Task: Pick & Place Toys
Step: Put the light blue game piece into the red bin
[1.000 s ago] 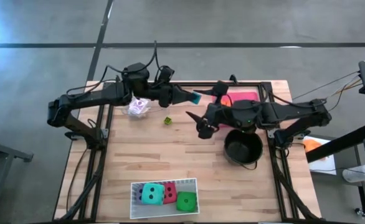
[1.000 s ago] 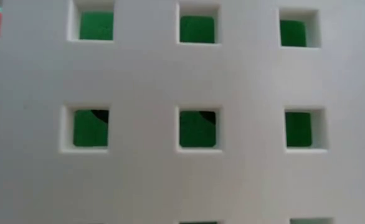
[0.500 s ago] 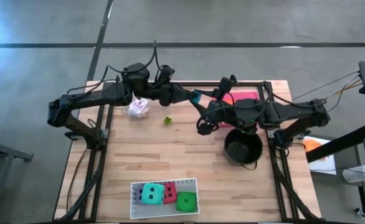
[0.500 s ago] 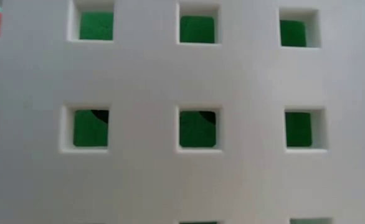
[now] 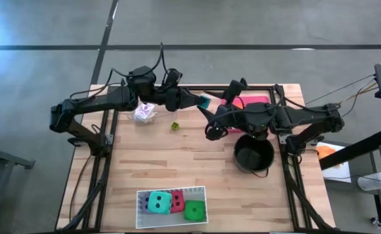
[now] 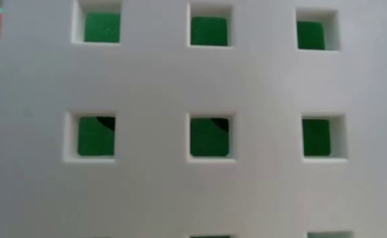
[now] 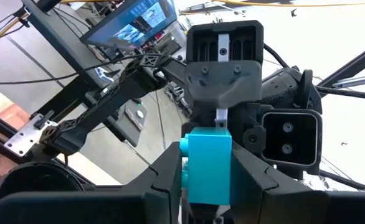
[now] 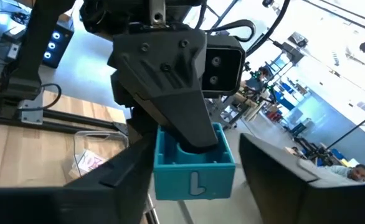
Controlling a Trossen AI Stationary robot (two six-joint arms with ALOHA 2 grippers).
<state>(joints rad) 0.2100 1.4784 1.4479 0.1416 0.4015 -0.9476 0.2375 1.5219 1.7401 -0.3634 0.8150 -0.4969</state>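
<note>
— Teal, red and green soft dice point(image 5: 171, 203) already sit in the white tray point(image 5: 140, 195) at the near edge of the table point(image 5: 177, 162), so that part looks done. I can't pick out a purple one for certain.

— And the teal plastic block point(image 7: 207, 165)?

— Mid-air, over the far side of the table. The left gripper point(image 5: 199, 101) pinches it between its fingers point(image 7: 162, 180), and the right gripper point(image 5: 208, 127) has come nose to nose with it, its fingers point(image 8: 127, 171) spread either side of the block point(image 8: 194, 163), not clearly touching. Looks like a handover, not yet finished.

— What's left?

— A small green block point(image 5: 175, 126) lies loose on the table, and a clear packet with cards point(image 5: 143, 112) lies near the left arm. The black pot point(image 5: 253, 155) sits under the right arm.
</note>
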